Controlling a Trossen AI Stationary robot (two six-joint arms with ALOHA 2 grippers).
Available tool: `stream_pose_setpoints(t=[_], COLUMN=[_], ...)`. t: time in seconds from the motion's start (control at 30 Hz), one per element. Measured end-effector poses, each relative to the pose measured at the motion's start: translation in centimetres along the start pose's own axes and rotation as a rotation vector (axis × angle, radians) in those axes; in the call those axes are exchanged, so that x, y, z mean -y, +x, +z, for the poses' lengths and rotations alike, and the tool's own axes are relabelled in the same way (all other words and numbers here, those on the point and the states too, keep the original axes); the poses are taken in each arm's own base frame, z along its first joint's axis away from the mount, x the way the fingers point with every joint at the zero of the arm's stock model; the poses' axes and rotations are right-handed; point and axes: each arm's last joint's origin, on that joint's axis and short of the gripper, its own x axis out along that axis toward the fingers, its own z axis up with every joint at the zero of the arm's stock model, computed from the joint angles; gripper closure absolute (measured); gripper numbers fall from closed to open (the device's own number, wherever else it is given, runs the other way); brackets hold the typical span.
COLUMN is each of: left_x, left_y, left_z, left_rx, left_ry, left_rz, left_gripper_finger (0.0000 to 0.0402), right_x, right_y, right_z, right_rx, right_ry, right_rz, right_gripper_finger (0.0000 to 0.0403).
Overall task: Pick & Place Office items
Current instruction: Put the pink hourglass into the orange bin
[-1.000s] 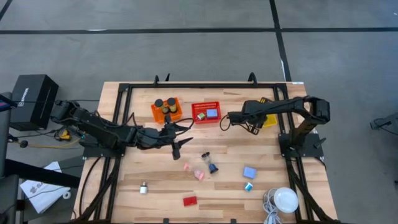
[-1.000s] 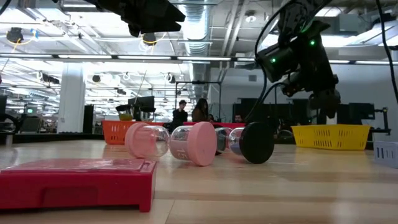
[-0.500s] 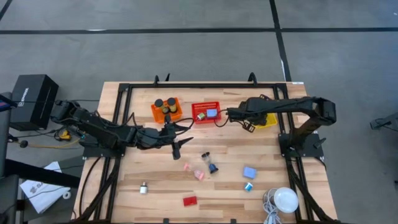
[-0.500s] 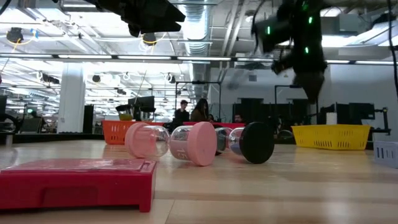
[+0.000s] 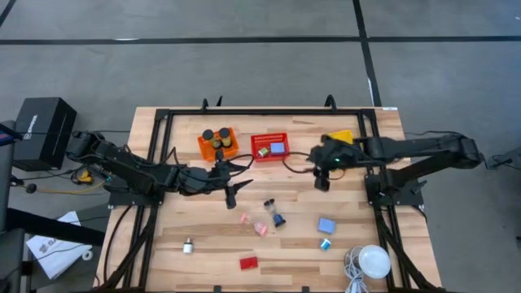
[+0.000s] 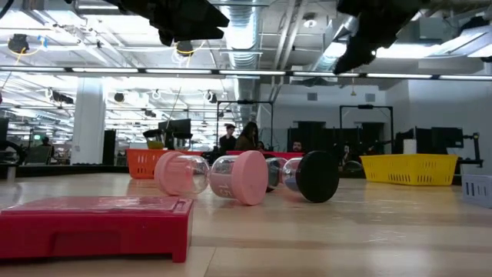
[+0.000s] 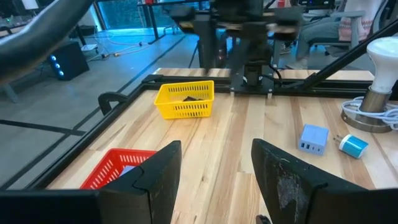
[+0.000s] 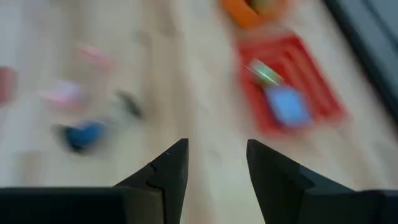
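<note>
The office items lie on the near half of the wooden table: two pink-capped pieces (image 5: 253, 224), dark-capped clear cylinders (image 5: 274, 212), a blue block (image 5: 327, 225), a small cyan piece (image 5: 325, 243), a flat red rectangle (image 5: 248, 262) and a small white piece (image 5: 188, 245). My left gripper (image 5: 231, 179) hangs open above the table's middle left, near the orange basket (image 5: 218, 144). My right gripper (image 5: 320, 179) hangs open, high above the boards between the red basket (image 5: 269, 147) and the yellow basket (image 5: 340, 138). Its fingers (image 8: 168, 171) have nothing between them.
The red basket (image 8: 289, 87) holds a blue block (image 8: 287, 106) and a small greenish piece. The orange basket holds dark and tan cylinders. A white dome (image 5: 374, 260) with a cable sits at the near right corner. A black frame rail (image 5: 269, 111) runs along the far edge.
My right gripper has risen from beside the red basket's right end and moved toward the table's middle. It has tipped from pointing steeply down to a shallower slant. In the low view it has climbed almost out of the picture. The items have stayed put.
</note>
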Motion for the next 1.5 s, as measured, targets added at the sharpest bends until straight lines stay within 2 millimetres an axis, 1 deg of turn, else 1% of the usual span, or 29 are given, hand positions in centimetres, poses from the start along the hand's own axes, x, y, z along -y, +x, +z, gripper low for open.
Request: stream_pose_setpoints(t=[0.2,0.3,0.43,0.5,0.63,0.8,0.97,1.1,1.2,1.3,1.5], left_x=[0.0,0.0,0.1,0.1,0.4,1.2,2.0,2.6,3.3,4.0,5.2], left_y=[0.0,0.0,0.0,0.0,-0.1,-0.4,-0.9,-1.2,-1.2,-0.9,0.3], left_z=[0.0,0.0,0.1,0.1,0.1,0.0,0.0,-0.3,-1.2,-2.8,-5.6], left_rx=[0.001,0.002,0.006,0.004,0.000,-0.003,-0.004,-0.021,-0.050,-0.105,-0.209], left_ry=[-0.001,-0.002,-0.026,-0.039,-0.044,-0.041,-0.034,-0.018,0.003,0.035,0.089], left_rz=[-0.016,-0.016,-0.019,-0.041,-0.109,-0.207,-0.278,-0.305,-0.328,-0.348,-0.365], left_gripper_finger=[0.0211,0.0211,0.0211,0.0211,0.0211,0.0211,0.0211,0.0211,0.0211,0.0211,0.0211], right_x=[-2.0,-3.2,-4.3,-4.5,-4.7,-4.7,-4.3,-4.4,-4.7,-4.9,-5.5], right_y=[1.6,2.1,2.5,2.8,3.8,5.8,7.3,8.4,9.2,9.9,11.8], right_z=[-2.8,-3.5,-3.7,-3.6,-3.9,-4.3,-3.1,-2.3,-2.0,-1.6,-0.7], right_rx=[0.250,0.413,0.636,0.670,0.625,0.550,0.524,0.510,0.448,0.370,0.320], right_ry=[-0.033,-0.101,-0.217,-0.223,-0.224,-0.214,-0.199,-0.263,-0.274,-0.279,-0.294], right_rz=[0.311,0.450,0.515,0.518,0.516,0.468,0.414,0.396,0.396,0.398,0.421], right_gripper_finger=[0.0262,0.0271,0.0280,0.0282,0.0280,0.0280,0.0284,0.0284,0.0284,0.0284,0.0284])
